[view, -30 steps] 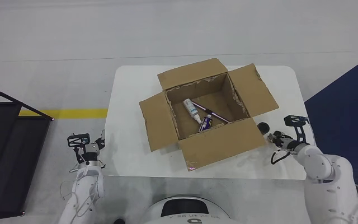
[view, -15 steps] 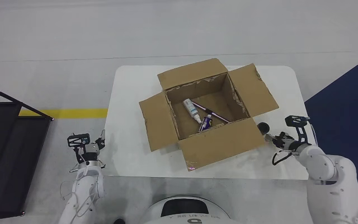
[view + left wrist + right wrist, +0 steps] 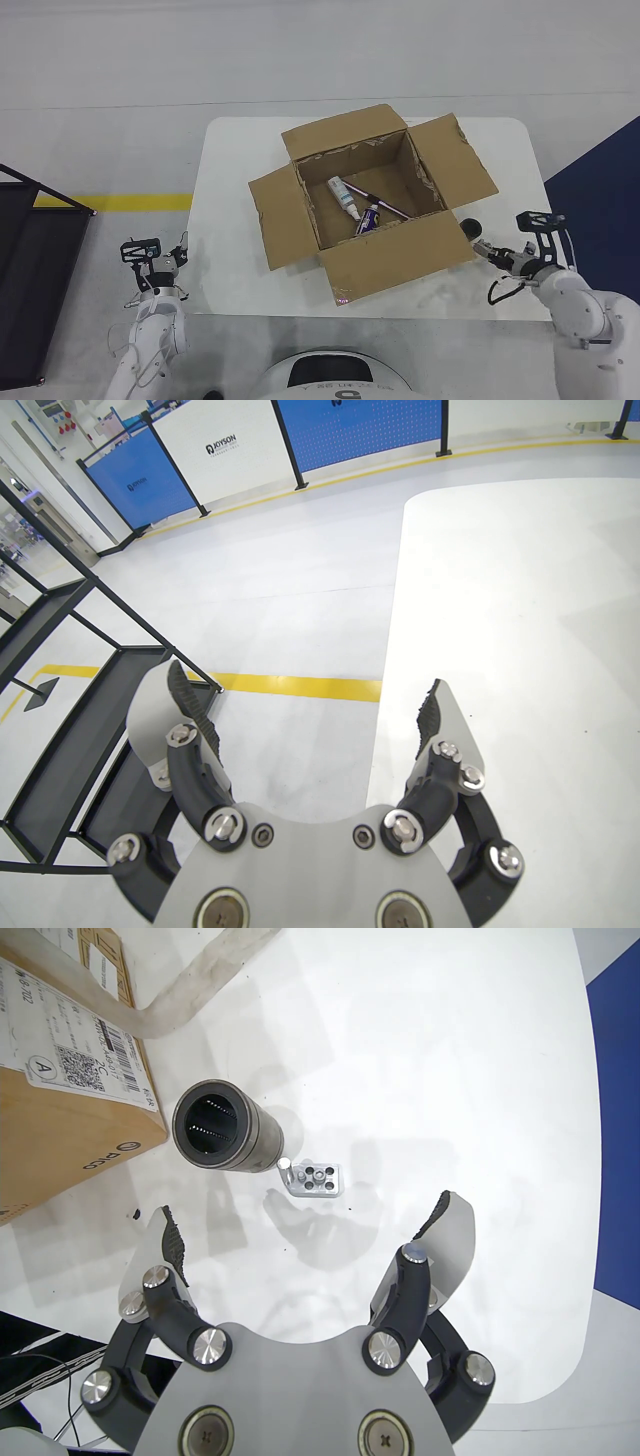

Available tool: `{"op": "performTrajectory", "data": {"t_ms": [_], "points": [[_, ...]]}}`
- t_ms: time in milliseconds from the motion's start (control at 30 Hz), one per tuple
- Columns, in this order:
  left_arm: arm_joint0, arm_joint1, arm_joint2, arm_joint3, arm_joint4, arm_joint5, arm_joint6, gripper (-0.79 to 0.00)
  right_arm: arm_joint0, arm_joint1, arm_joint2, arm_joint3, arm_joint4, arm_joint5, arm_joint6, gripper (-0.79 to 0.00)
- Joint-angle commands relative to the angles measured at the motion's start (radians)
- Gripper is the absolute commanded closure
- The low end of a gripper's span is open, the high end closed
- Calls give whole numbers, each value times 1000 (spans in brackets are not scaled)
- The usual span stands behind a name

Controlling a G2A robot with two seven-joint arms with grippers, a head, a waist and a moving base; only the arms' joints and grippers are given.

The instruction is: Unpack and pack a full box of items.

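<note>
An open cardboard box (image 3: 300, 215) stands mid-table with its flaps spread. Inside lie a white bottle (image 3: 343, 197), a small blue tube (image 3: 368, 218) and a thin purple stick (image 3: 388, 204). A dark metal cylinder (image 3: 227, 1133) stands on the table by the box's right front flap (image 3: 75, 1093), also seen in the top view as the cylinder (image 3: 470, 229). A small metal bracket (image 3: 314, 1179) rests beside it. My right gripper (image 3: 307, 1218) is open and empty, a short way back from both, near the table's front right corner (image 3: 497, 256). My left gripper (image 3: 305, 685) hangs open and empty beyond the table's left edge (image 3: 168, 258).
The white table (image 3: 240, 270) has bare surface left and front of the box. A black metal rack (image 3: 75, 700) stands on the floor left of the left arm. A yellow floor line (image 3: 130, 202) runs toward the table's left edge.
My right gripper has drawn back from the cylinder, toward the table's right front corner. The left arm and the box's contents have not moved.
</note>
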Motion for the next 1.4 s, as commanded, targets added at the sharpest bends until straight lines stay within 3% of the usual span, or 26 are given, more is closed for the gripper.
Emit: {"op": "performTrajectory", "data": {"t_ms": [0,100,233,400,500,600,700,867,1367], "points": [[0,0,0,0,0,0,0,-785,11,-5,23,21,111,21,-92,-785],[0,0,0,0,0,0,0,-785,3,-15,100,45,347,20,-216,-785],[0,0,0,0,0,0,0,-785,-14,-14,99,0,393,-41,-224,-785],[0,0,0,0,0,0,0,-785,48,-6,-11,-46,250,14,-154,-785],[0,0,0,0,0,0,0,-785,87,-3,-64,-43,250,-18,-128,-785],[0,0,0,0,0,0,0,-785,132,-4,-90,5,420,-44,-111,-785],[0,0,0,0,0,0,0,-785,178,4,-75,91,636,-146,-5,-785],[0,0,0,0,0,0,0,-785,256,19,-90,167,694,-162,89,-785],[0,0,0,0,0,0,0,-785,278,32,-239,134,803,-178,166,-785]]}}
